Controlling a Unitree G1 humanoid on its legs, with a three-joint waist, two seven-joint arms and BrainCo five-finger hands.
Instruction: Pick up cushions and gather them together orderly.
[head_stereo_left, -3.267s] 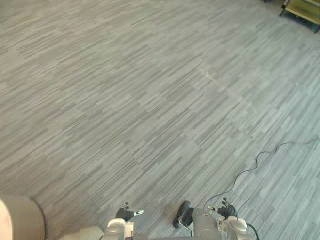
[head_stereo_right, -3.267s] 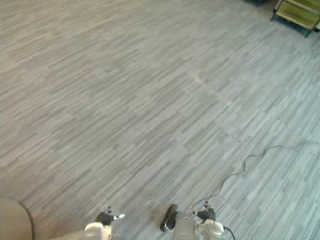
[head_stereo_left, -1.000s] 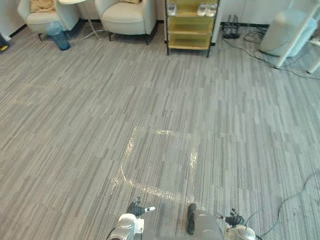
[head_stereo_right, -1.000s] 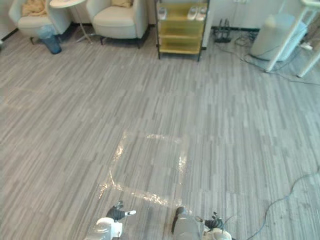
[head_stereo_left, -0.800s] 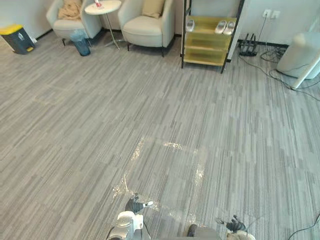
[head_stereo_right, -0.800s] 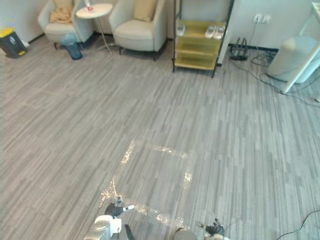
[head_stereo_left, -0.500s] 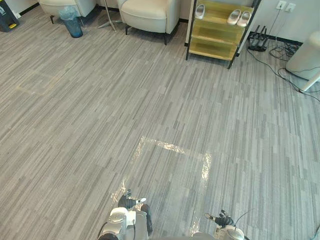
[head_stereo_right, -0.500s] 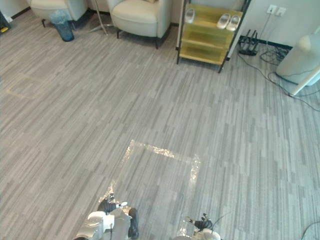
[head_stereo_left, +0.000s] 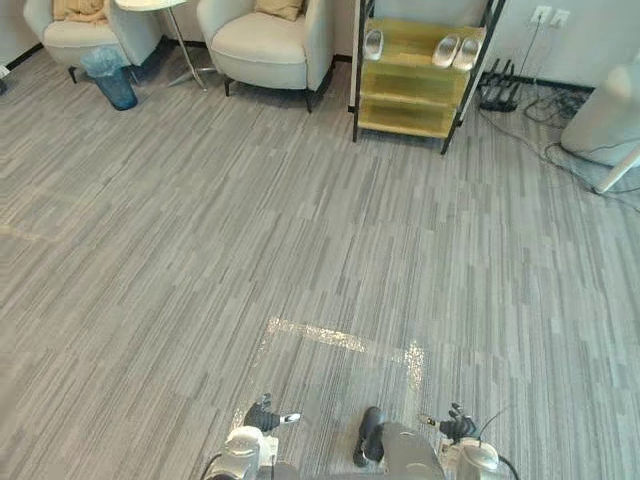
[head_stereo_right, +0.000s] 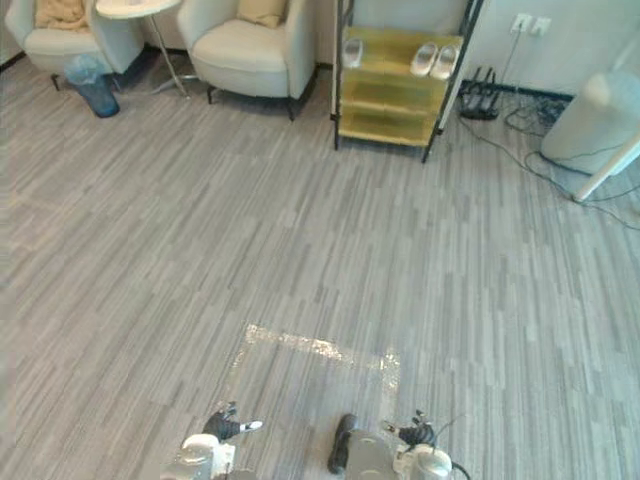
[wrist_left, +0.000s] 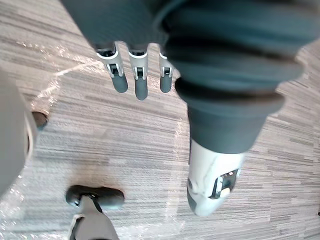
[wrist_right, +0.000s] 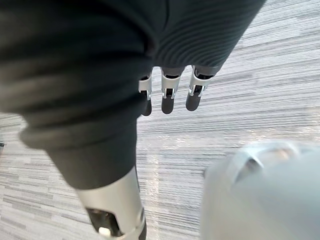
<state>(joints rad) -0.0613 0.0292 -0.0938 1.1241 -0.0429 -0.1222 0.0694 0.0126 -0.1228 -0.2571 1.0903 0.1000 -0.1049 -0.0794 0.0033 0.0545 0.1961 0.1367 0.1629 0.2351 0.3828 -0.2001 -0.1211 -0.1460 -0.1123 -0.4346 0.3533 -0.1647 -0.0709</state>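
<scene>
- At the bottom edge of the head views, your left hand (head_stereo_left: 262, 415) hangs low over the floor, its fingers (wrist_left: 140, 85) straight and relaxed, holding nothing.
- Your right hand (head_stereo_left: 456, 426) hangs the same way on the other side, fingers (wrist_right: 168, 98) loose and empty.
- Beneath and just ahead of both hands, a shiny tape outline (head_stereo_left: 340, 339) marks a square on the grey striped carpet (head_stereo_left: 150, 250).
- Well beyond that, by the far wall, you have a yellow shelf rack (head_stereo_left: 420, 80) with pale shoes (head_stereo_left: 447, 50) on its top level.
- Left of the rack stands a cream armchair (head_stereo_left: 262, 45). A tan cushion (head_stereo_left: 280, 8) leans against its back, well apart from both your hands.
- A second armchair (head_stereo_left: 85, 35) stands further left with something tan (head_stereo_left: 80, 8) bundled on it. You cannot tell whether that is a cushion or loose cloth.
- Between the two chairs stands a round side table (head_stereo_right: 138, 7), and a blue bin (head_stereo_left: 108, 78) sits on the floor just beside the second armchair.
</scene>
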